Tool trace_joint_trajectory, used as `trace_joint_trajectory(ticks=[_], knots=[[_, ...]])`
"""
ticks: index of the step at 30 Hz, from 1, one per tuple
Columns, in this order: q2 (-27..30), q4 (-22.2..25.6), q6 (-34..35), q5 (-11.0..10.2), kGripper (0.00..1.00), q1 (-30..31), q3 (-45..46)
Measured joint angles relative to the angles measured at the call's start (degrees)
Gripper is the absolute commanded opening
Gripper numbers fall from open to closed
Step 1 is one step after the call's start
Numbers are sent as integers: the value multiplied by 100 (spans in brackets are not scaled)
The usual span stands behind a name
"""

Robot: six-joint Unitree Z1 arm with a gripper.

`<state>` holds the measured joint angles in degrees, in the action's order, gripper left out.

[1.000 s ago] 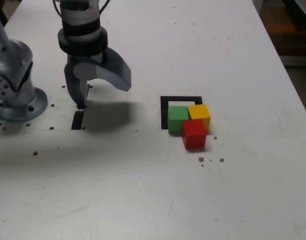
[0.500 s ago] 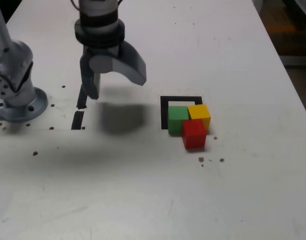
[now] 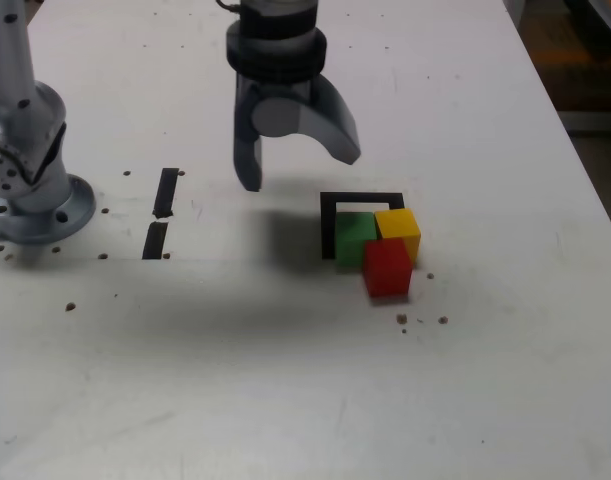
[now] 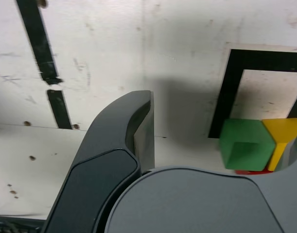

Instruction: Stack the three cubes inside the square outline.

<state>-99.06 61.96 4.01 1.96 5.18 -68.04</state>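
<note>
Three cubes sit together on the white table: green [image 3: 354, 237] and yellow [image 3: 399, 230] side by side, overlapping the near part of the square outline [image 3: 360, 200], and red [image 3: 387, 268] in front of them, touching both. None is stacked. My gripper [image 3: 297, 170] hangs open above the table, just to the exterior view's left of the outline, holding nothing. In the wrist view one dark finger [image 4: 138, 126] is close up, with the green cube [image 4: 245, 144], the yellow cube [image 4: 283, 136] and the outline [image 4: 226, 92] beyond it. The red cube [image 4: 250, 171] shows only as a sliver.
The arm's grey base [image 3: 30, 190] stands at the exterior view's left. Two short black strips [image 3: 166, 192] [image 3: 155, 240] lie beside it. Small dark specks [image 3: 420, 320] dot the table near the red cube. The table's edge runs down the exterior view's right.
The gripper has travelled to the exterior view's right, from over the black strips to beside the outline. Its jaws stay open. The cubes have not moved.
</note>
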Motion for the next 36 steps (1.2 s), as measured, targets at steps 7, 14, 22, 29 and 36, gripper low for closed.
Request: trace_joint_trajectory(ticks=[7,14,22,29,36], knots=[[-227,-355,0,167,98,11,-24],[-244,115,39,416,98,153,176],[-256,823,98,475,98,522,243],[-411,923,98,623,98,778,219],[-632,898,95,774,98,814,240]])
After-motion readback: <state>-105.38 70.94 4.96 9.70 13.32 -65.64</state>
